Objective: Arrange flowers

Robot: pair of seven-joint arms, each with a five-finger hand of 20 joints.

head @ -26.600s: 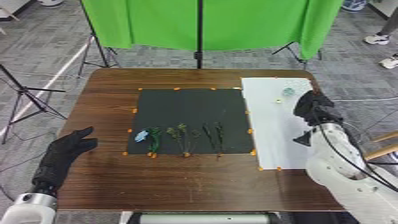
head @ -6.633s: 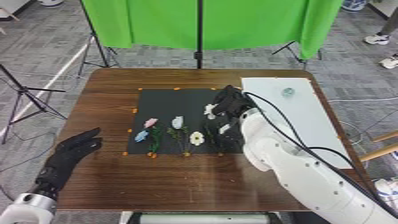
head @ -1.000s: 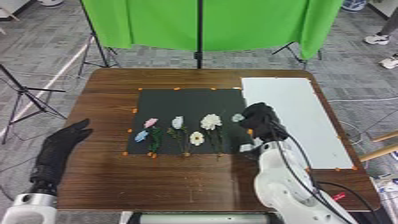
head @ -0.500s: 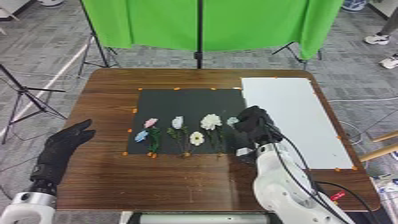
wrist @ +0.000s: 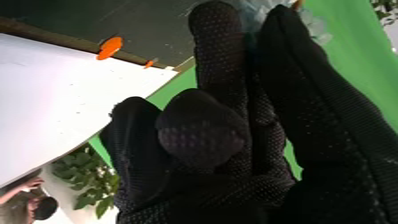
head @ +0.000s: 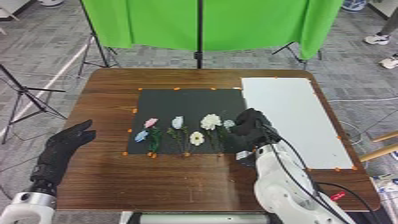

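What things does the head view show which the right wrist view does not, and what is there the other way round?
Head view: the left hand in black fabric, a pink flower and a blue flower.
Right wrist view: a leafy green plant.
Both: the black-gloved right hand with a pale bluish flower, the flat black mat, white rectangular sheet and green cloth backdrop.

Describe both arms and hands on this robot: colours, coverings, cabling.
Both arms are white. The left hand and right hand wear black gloves; up close, the right one's fabric has a fine mesh-like texture. Dark cables run along the outside of the right arm. The left arm has a white, rounded cuff section below the black.
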